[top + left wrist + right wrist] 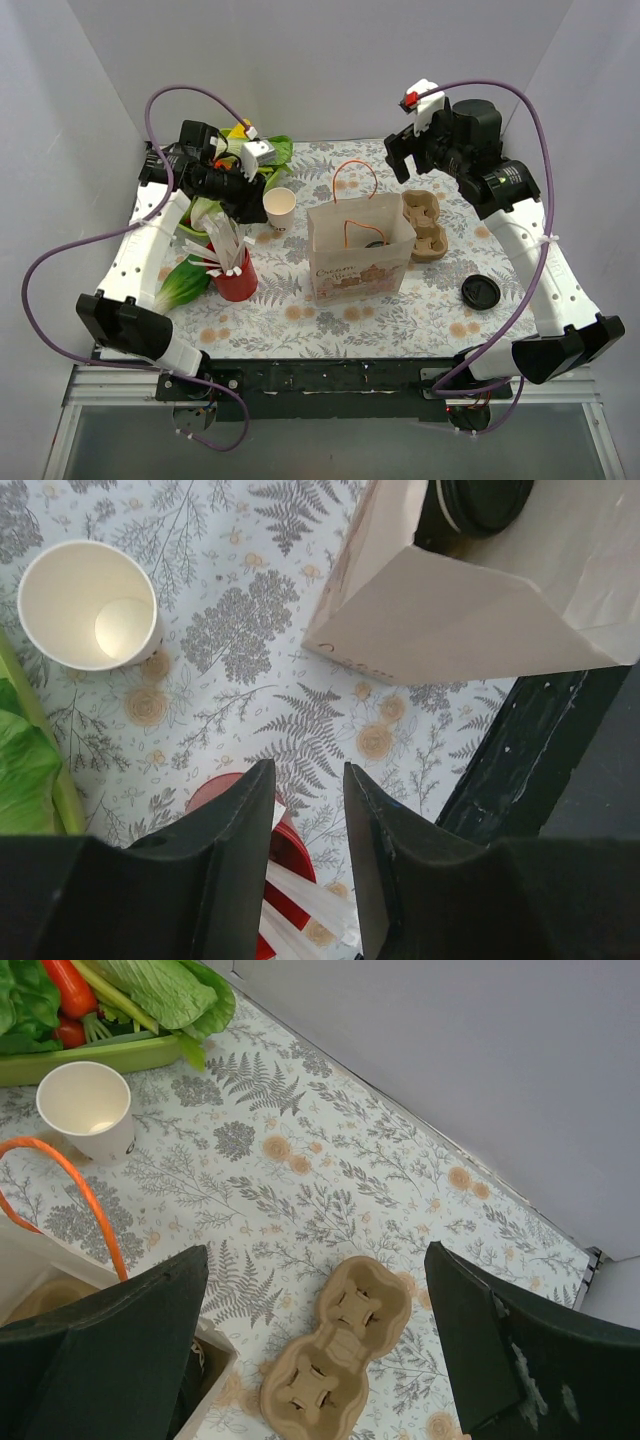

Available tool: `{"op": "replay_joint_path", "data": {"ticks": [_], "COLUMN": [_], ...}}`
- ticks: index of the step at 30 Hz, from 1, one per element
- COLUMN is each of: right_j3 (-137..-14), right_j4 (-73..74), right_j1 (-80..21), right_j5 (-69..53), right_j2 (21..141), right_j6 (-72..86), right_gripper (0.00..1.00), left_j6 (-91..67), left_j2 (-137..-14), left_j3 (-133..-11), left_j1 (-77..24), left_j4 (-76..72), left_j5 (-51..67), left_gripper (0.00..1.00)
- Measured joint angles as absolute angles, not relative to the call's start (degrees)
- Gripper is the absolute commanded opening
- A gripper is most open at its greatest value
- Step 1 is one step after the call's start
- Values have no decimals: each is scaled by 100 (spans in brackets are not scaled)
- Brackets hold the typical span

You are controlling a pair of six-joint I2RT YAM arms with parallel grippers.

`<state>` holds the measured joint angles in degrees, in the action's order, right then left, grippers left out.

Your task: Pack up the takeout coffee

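The takeout coffee [375, 241], a paper cup with a black lid, stands inside the open brown paper bag [345, 268] at the table's middle. Its lid shows at the top of the left wrist view [487, 502], inside the bag [470, 620]. The cardboard carrier [425, 225] lies empty to the right of the bag and shows in the right wrist view [335, 1355]. My right gripper [410, 160] hangs wide open and empty above the carrier [315, 1255]. My left gripper [238, 195] is raised left of the bag, its jaws a little apart and empty [307, 770].
A lidless white cup [279, 205] stands left of the bag. A red cup [236, 280] of white sticks is below my left gripper. A loose black lid [480, 292] lies front right. A green tray [268, 158] of vegetables is at the back left, with bok choy [183, 285] beside the red cup.
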<state>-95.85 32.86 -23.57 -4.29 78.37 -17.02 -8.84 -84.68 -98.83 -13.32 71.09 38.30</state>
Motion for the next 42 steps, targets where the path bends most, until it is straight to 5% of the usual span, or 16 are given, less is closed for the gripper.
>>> {"op": "replay_joint_path", "data": {"ticks": [18,25,37,38,40,42], "right_j3": [-9579,-9579,-9577,-9577,-9577,-9579], "right_j4": [3280,3280,3247,3242,3242,3242], "right_j1": [-2121,-2110,-2095,-2088,-2071,-2062], "right_j5": [-471,-493,-491,-493,-491,-493], "right_j2": [7837,7837,7837,7837,7837,7837], "right_j6": [-1619,-1619,-1619,-1619,-1616,-1616], "right_gripper": [97,97,97,97,97,97], "left_j6": [23,51,-10,-47,-121,-189], "left_j2": [-8656,-8659,-8661,-8659,-8652,-8650], "left_j3": [-9572,-9487,-9605,-9640,-9651,-9636], "left_j1": [-1347,-1347,-1347,-1347,-1347,-1350], "left_j4": [7605,7585,7575,7555,7461,7323], "left_j5": [2926,2847,2716,2716,2694,2606], "left_gripper": [21,0,0,6,35,48]}}
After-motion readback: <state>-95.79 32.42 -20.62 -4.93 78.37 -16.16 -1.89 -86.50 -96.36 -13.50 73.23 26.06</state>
